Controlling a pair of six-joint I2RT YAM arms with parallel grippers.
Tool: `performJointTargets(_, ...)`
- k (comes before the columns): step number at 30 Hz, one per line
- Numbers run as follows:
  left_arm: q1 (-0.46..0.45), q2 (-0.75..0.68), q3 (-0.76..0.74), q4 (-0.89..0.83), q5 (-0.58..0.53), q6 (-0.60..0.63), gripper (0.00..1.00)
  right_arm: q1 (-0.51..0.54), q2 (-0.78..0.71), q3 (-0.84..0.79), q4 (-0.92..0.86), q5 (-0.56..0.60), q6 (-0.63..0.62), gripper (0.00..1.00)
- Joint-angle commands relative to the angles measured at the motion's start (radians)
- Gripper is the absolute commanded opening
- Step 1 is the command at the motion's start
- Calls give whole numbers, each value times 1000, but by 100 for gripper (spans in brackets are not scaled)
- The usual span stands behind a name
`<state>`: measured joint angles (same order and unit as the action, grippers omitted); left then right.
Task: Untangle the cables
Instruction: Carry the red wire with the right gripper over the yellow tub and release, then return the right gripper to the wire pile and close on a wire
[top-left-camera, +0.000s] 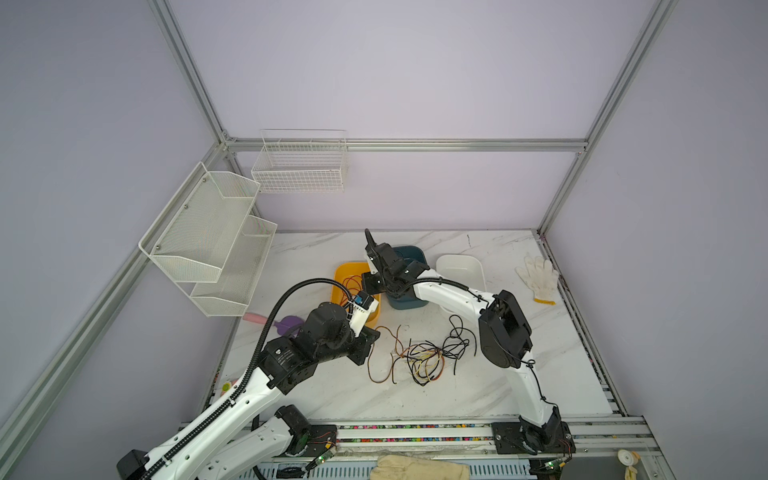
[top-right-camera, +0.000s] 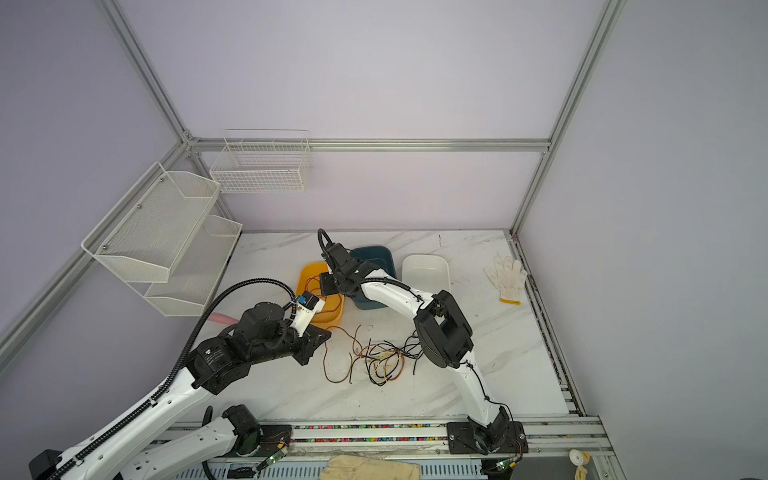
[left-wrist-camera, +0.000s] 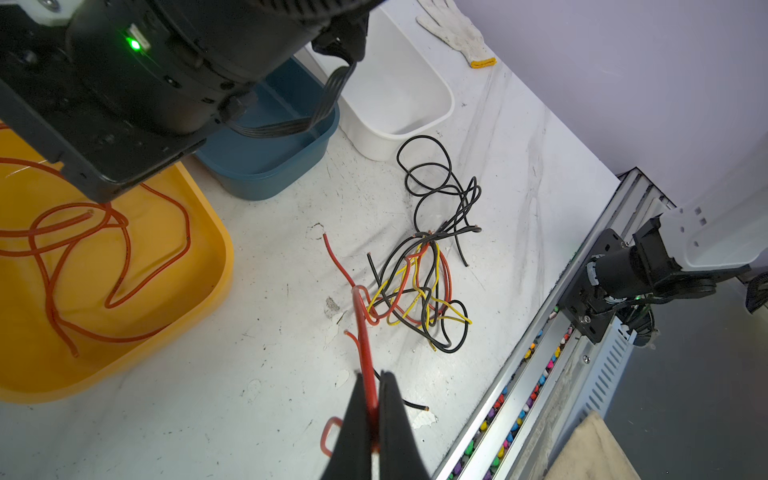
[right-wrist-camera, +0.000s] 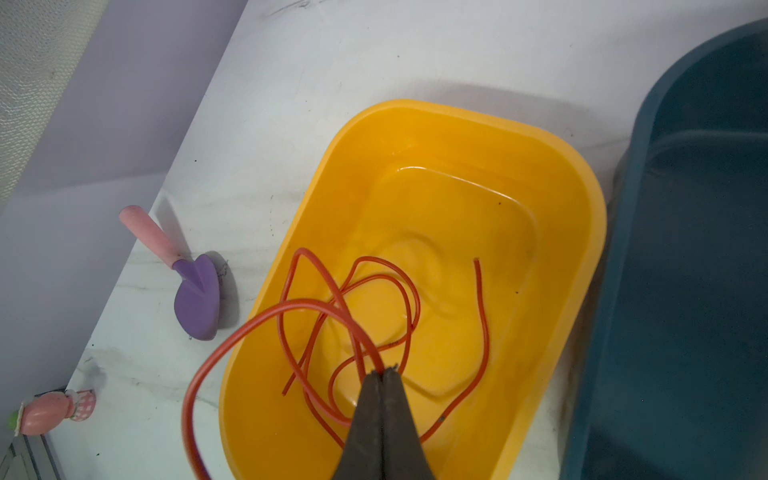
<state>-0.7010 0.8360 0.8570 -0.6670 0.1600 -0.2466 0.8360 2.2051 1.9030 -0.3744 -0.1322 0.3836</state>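
Observation:
A tangle of black, yellow and red cables (top-left-camera: 428, 357) (top-right-camera: 386, 357) (left-wrist-camera: 419, 282) lies on the marble table between the arms. My left gripper (left-wrist-camera: 374, 376) is shut on a red cable (left-wrist-camera: 362, 324) that leads up to that tangle. In both top views its fingers are hidden under the wrist. My right gripper (right-wrist-camera: 383, 371) (top-left-camera: 369, 283) hangs over the yellow bin (right-wrist-camera: 561, 208) (top-left-camera: 343, 270), shut on another stretch of red cable (right-wrist-camera: 257, 322) that arcs out over the rim. More red cable (right-wrist-camera: 399, 291) (left-wrist-camera: 83, 249) lies coiled in the bin.
A dark blue bin (top-left-camera: 409, 303) (left-wrist-camera: 270, 166) and a white bin (top-left-camera: 461, 266) (left-wrist-camera: 395, 95) stand right of the yellow one. A white glove (top-left-camera: 538, 276) lies at far right. A purple trowel (right-wrist-camera: 197, 299) lies left of the yellow bin. Wire baskets (top-left-camera: 208, 241) hang on the left wall.

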Motion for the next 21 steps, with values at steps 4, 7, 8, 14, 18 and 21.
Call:
performJointTargets(4, 1, -21, -32, 44, -5, 9, 0, -4, -28, -1, -18, -10, -6, 17)
performJointTargets(7, 1, -23, -35, 44, -7, 9, 0, -4, -36, -1, -24, -7, -7, 28)
performJointTargets(8, 0, -23, -35, 44, -9, 9, 0, -4, -39, -1, -27, -1, -8, 31)
performJointTargets(14, 0, -21, -34, 44, -8, 9, 0, -5, -115, -28, -36, 47, -26, 51)
performJointTargets(18, 0, -21, -33, 44, -7, 10, 0, -5, -188, -78, -20, 49, -46, 65)
performJointTargets(21, 1, -23, -33, 44, -7, 10, 0, -8, -239, -108, -25, 63, -49, 69)
